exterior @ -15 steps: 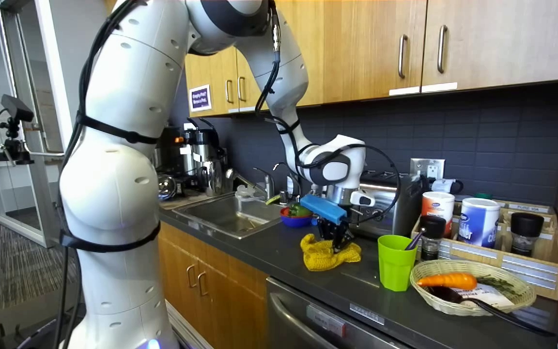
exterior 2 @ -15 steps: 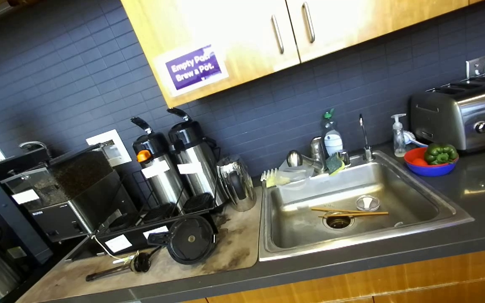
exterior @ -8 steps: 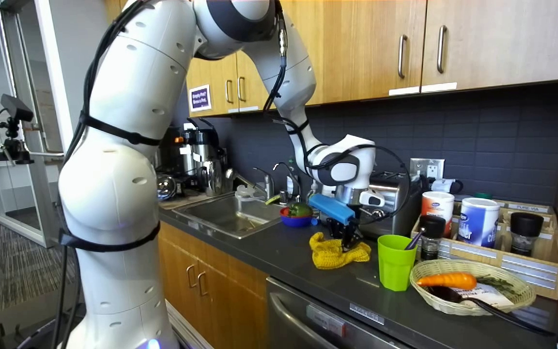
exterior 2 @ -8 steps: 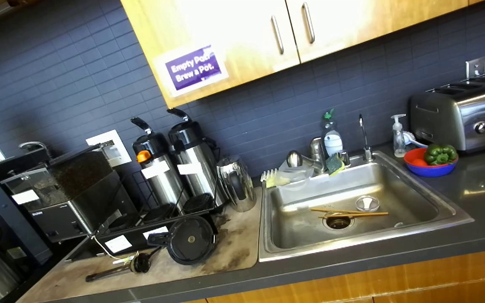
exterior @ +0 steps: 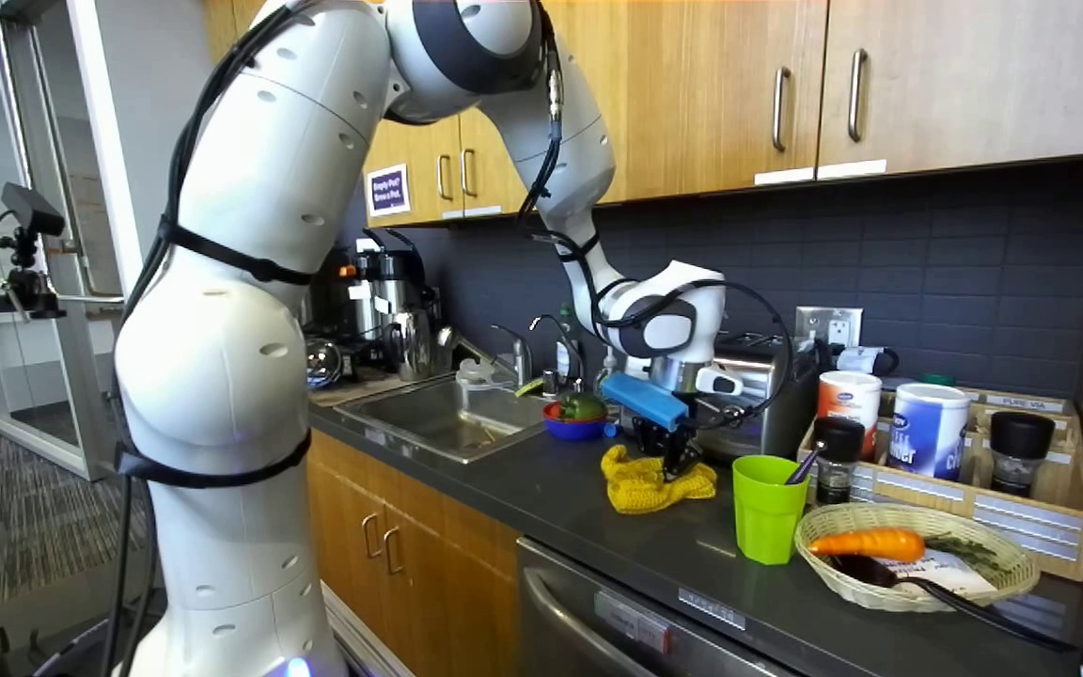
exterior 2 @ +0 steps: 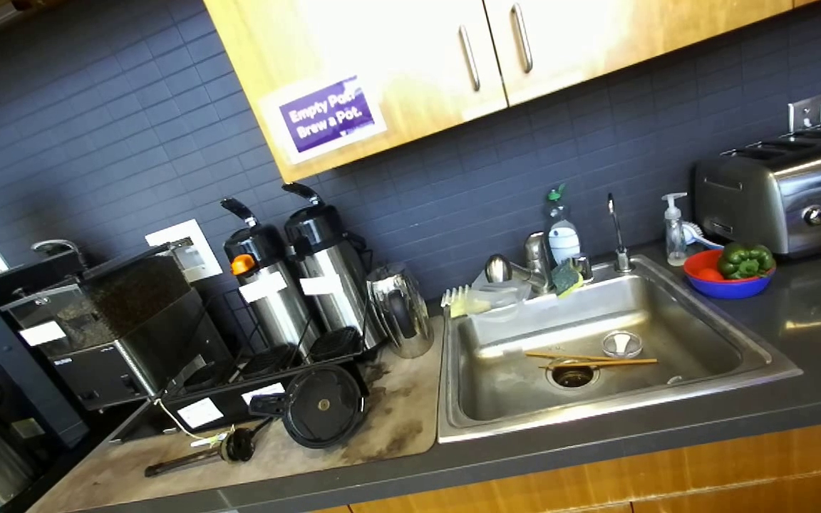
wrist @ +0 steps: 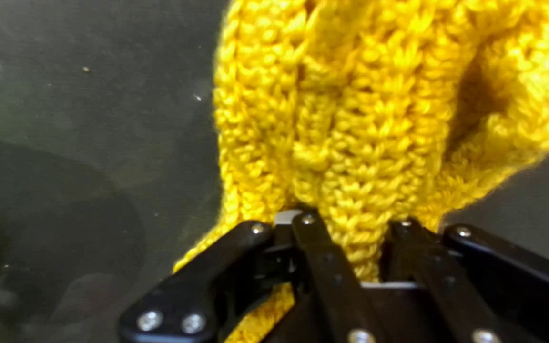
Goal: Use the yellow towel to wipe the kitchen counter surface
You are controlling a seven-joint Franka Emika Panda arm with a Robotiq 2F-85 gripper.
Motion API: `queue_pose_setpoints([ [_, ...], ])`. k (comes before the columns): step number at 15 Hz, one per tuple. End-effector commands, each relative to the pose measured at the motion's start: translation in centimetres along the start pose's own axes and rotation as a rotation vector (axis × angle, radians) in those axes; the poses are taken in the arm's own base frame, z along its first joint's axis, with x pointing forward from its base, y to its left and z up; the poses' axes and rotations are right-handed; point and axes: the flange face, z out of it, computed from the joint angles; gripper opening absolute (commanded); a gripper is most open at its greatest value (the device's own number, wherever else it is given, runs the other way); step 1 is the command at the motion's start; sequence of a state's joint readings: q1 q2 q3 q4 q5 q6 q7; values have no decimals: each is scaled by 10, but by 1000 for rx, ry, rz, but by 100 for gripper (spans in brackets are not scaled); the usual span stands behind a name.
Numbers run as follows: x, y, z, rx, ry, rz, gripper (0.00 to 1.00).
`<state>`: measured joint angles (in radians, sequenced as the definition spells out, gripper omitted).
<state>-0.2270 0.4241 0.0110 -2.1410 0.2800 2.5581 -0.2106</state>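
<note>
Yellow towel [wrist: 365,124]: coarse yarn, ribbed, rumpled, on dark counter [exterior: 541,489], left of green tumbler [exterior: 767,517]. Robotiq gripper [wrist: 354,221] clamped on bunched fabric.

Two chopsticks [exterior 2: 621,363] lay in the sink [exterior 2: 596,402]; right of it were one toaster [exterior 2: 802,196], one yellow towel [exterior: 640,487], one carrot [exterior: 869,544] and two black-capped spice jars [exterior: 838,461].

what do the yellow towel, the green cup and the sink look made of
Towel: matte knitted or crocheted yarn, chunky loops showing; fiber unclear. Cup: probably smooth plastic, given its even bright green. Sink: likely satin steel, gray metallic sheen.
</note>
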Motion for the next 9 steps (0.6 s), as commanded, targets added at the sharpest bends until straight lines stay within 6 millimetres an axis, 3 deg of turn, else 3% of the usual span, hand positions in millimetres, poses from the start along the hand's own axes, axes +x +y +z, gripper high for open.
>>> queue_pose_setpoints([
  [1, 1, -1, 0, 1, -3, -1, 26],
  [9, 2, -1, 0, 2, -7, -2, 26],
])
